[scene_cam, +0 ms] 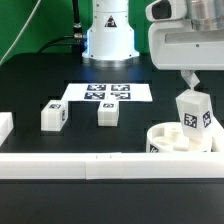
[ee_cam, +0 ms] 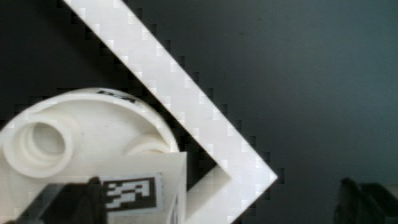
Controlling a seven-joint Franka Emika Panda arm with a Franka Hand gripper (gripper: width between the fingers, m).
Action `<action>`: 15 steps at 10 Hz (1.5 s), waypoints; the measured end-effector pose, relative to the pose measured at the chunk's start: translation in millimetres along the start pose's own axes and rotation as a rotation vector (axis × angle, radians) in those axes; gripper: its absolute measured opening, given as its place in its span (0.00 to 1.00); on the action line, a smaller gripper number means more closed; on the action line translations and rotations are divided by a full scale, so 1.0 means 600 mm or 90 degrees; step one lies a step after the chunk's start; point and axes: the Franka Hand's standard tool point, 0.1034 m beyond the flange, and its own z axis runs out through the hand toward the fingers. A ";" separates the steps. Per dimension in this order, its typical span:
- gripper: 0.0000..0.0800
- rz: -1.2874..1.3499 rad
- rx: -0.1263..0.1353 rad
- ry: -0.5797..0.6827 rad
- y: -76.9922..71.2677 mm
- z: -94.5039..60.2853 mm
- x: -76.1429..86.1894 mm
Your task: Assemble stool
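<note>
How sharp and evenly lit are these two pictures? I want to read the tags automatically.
Exterior view: even light, soft shadows; the marker board reads fairly crisp, and the tags on the two loose legs are small but legible. The white rail looks washed out. Wrist view: soft and blurry; the seat is bright, and the tagged leg is dim and smeared.

Tagged leg [ee_cam: 143,193] beside round seat [ee_cam: 80,140]

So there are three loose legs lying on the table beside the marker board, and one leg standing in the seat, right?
Not three: the exterior view shows two loose legs on the table by the marker board. One leg does stand in the seat.
</note>
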 end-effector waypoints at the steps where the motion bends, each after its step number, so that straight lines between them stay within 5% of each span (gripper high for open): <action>1: 0.81 -0.034 0.003 0.003 -0.008 -0.001 -0.013; 4: 0.81 -0.136 0.009 0.021 -0.016 0.011 -0.044; 8: 0.81 -0.288 0.000 0.023 -0.015 0.013 -0.045; 12: 0.81 -0.414 -0.009 0.019 -0.051 0.018 -0.085; 15: 0.81 -0.467 -0.012 0.030 -0.054 -0.024 -0.031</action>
